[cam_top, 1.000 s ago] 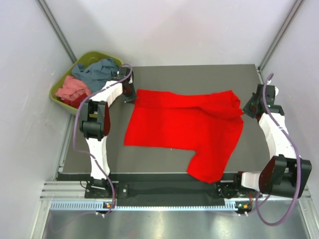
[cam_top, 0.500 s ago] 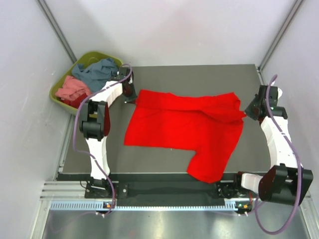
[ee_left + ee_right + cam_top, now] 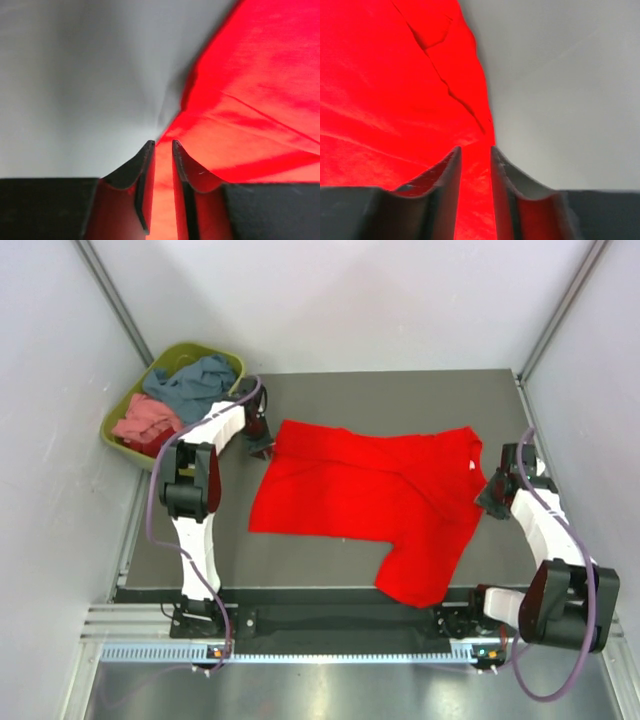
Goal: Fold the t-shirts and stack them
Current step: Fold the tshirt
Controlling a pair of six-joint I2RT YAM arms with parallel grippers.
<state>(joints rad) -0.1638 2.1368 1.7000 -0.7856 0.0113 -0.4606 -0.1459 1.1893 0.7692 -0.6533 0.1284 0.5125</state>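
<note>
A bright red t-shirt (image 3: 370, 500) lies spread on the dark table (image 3: 400, 390), one sleeve hanging toward the front edge. My left gripper (image 3: 262, 445) sits at its far left corner. In the left wrist view the jaws (image 3: 163, 144) stand a narrow gap apart, open, with the red cloth (image 3: 250, 100) lying under and between them. My right gripper (image 3: 490, 502) is at the shirt's right edge. Its jaws (image 3: 475, 148) are also slightly open over the cloth edge (image 3: 385, 90). Slate blue-grey (image 3: 195, 383), salmon pink (image 3: 145, 418) and darker red (image 3: 150, 443) t-shirts lie heaped in the tub.
The olive-green tub (image 3: 228, 360) stands off the table's far left corner, beside the left arm. White walls close in on both sides. Bare table (image 3: 75, 75) shows left of the shirt and right of it (image 3: 570, 90).
Both grippers went from shut to slightly open. The right gripper moved toward the near side and lowered, and the shirt's raised right corner now lies flat. The left gripper shifted slightly.
</note>
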